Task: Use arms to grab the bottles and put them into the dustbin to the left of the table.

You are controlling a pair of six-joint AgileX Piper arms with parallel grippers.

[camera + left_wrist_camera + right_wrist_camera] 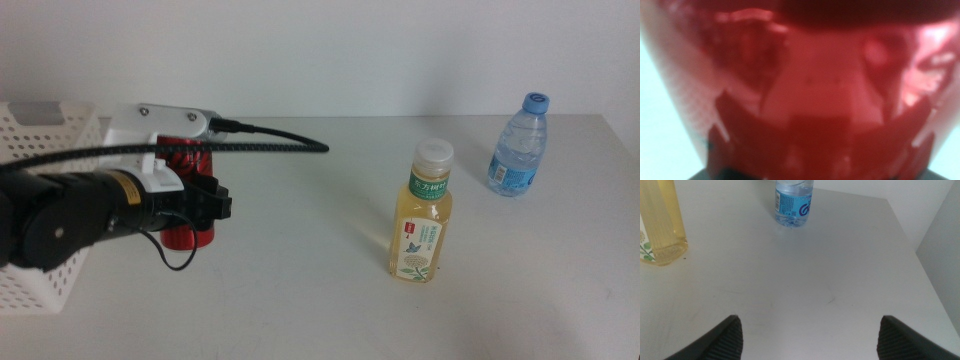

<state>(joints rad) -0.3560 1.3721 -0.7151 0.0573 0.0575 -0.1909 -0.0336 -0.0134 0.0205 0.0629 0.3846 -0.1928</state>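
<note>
The slim red cola can [186,153] stands upright on the table [300,300], near the left. My left gripper [203,203] reaches in from the left and sits around the can's middle. The can [810,85] fills the whole left wrist view, blurred and very close. The yellow tea bottle [421,215] stands mid-table and also shows in the right wrist view [657,225]. The clear water bottle [519,145] stands at the back right and shows in the right wrist view too [792,202]. My right gripper [807,337] is open and empty, low over the table's right part, out of the middle view.
The white perforated dustbin [45,130] stands at the left edge, behind and under my left arm. A thick black ribbed cable [270,140] arcs over the table from the left arm. The table's right edge [920,265] is close to the right gripper.
</note>
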